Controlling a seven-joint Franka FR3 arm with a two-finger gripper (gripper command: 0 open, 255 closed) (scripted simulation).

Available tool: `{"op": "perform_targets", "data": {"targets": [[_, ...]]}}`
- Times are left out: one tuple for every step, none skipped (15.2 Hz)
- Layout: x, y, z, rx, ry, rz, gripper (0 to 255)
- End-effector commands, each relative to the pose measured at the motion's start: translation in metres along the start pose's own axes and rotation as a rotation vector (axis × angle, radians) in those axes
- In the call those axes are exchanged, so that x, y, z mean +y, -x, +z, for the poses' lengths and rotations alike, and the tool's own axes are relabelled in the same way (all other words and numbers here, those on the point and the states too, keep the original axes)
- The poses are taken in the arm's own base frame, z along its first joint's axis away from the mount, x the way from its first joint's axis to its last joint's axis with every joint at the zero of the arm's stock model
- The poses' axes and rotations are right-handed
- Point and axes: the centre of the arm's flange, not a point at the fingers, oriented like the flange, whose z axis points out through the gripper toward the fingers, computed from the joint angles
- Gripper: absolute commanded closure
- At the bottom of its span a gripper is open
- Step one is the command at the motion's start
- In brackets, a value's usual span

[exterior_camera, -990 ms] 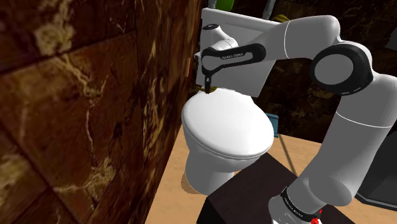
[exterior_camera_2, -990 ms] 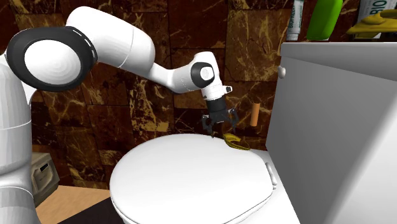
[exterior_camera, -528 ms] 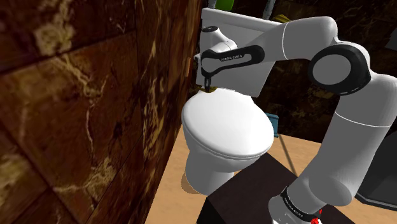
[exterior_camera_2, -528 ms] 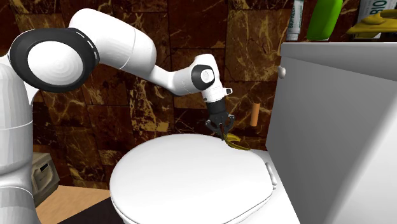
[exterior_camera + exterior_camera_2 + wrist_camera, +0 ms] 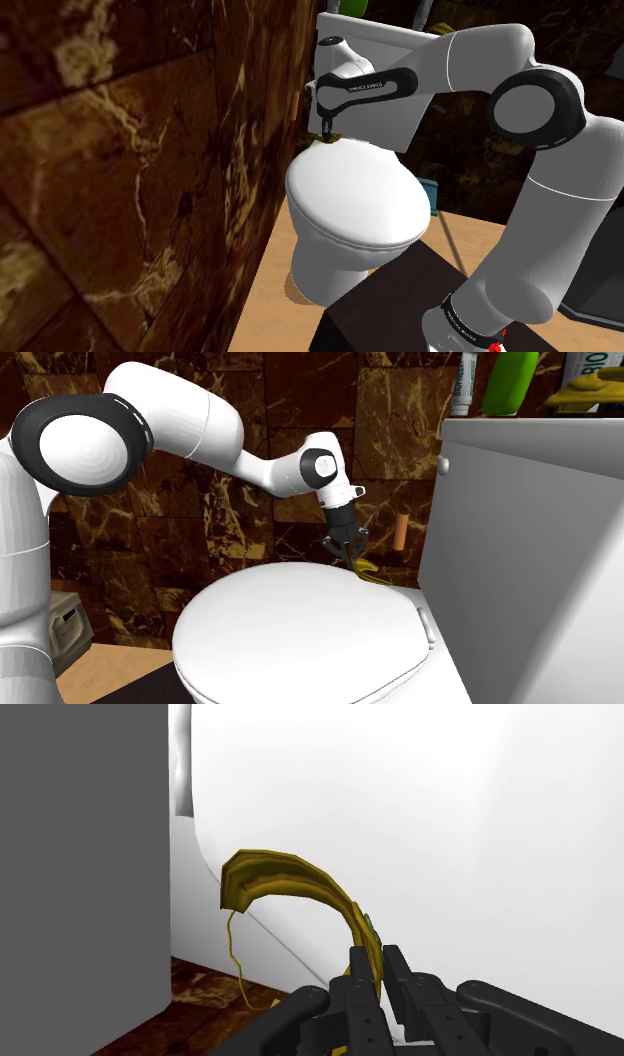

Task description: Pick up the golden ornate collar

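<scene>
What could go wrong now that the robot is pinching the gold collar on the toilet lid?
1. The tool clasps the golden collar at just one end, so it might swing or slip out when lifted.
2. The collar lies at the back of the toilet lid, close to the tank; its free end or thin dangling cord could catch there.

The collar (image 5: pixel 290 884) is golden yellow with olive shading. The claw (image 5: pixel 372 969) is all black, and the arm (image 5: pixel 200 432) is white with dark joints. The toilet (image 5: pixel 300 637) is plain white, its tank (image 5: pixel 530 572) pale grey. Behind the toilet, the wall (image 5: pixel 230 522) is dark brown veined in tan. Atop the tank stands a bright green bottle (image 5: pixel 512 382). The floor (image 5: pixel 470 228) beside the toilet is tan.
</scene>
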Motion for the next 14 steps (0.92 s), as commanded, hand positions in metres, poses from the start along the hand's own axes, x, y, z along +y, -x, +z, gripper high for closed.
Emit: {"op": "perform_targets", "data": {"targets": [[0.002,0.002,-0.009,0.000,0.000,0.000,255],[0.004,0.003,-0.014,0.000,0.000,0.000,255],[0.005,0.004,-0.019,0.000,0.000,0.000,255],[0.006,0.004,-0.024,0.000,0.000,0.000,255],[0.008,0.005,-0.029,0.000,0.000,0.000,255],[0.009,0.006,-0.034,0.000,0.000,0.000,255],[0.011,0.007,-0.039,0.000,0.000,0.000,255],[0.012,0.008,-0.044,0.000,0.000,0.000,255],[0.014,0.008,-0.049,0.000,0.000,0.000,255],[0.015,0.009,-0.054,0.000,0.000,0.000,255],[0.017,0.010,-0.059,0.000,0.000,0.000,255],[0.018,0.011,-0.064,0.000,0.000,0.000,255],[0.018,0.011,-0.065,0.000,0.000,0.000,255],[0.018,0.011,-0.065,0.000,0.000,0.000,255]]}}
